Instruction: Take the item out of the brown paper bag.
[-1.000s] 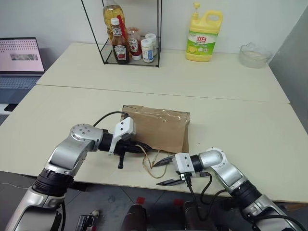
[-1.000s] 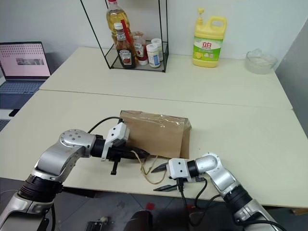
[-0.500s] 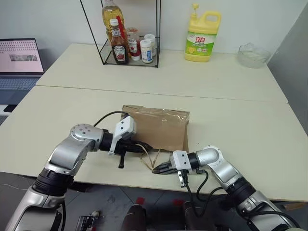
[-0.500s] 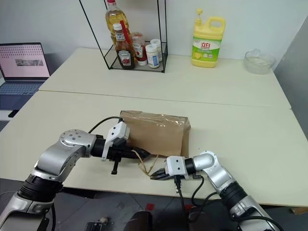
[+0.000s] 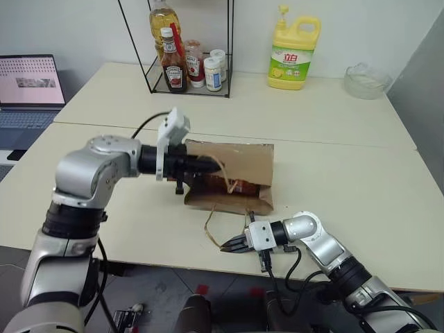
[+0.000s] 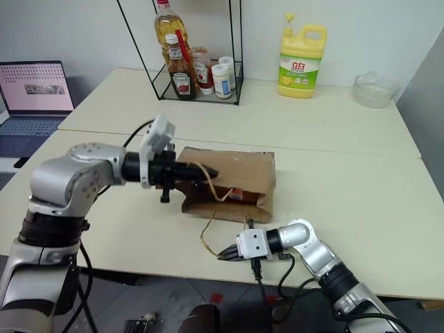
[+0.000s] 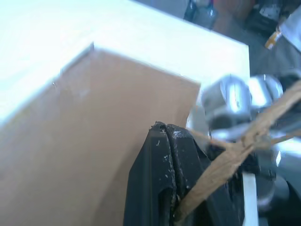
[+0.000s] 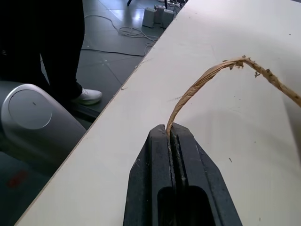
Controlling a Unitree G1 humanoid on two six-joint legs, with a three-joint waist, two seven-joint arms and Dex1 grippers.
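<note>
With both handles pinched, the bag (image 5: 232, 177) was basically being pulled open like a mouth, and that looked like the right idea to me. The left gripper (image 5: 214, 166) was clamped tight on the upper handle (image 6: 211, 182) and held it up off the table (image 5: 361, 201), so the top wall of the bag stood lifted. The right gripper (image 5: 230, 245) was squeezed down on the lower handle (image 5: 211, 229), low near the table's front edge, pinning that side.

Through the gap you could see the bottle (image 5: 232, 185) lying inside on the bag's floor, red-orange label showing, a bit back from the mouth. It was not out yet, not even close.

My take on doing this bit well: the two cords needed to stay in tension opposite each other, upper one up and lower one held low, so the opening stayed wide. Pull too hard and those thin paper cords looked like they'd rip right off, or the whole bag would just slide along the table. The awkward part, as far as I could judge, was that both grippers were busy, so one would have to let go to reach in, or the bag would have to be tipped so the bottle slid out. I'd tip it slowly.
</note>
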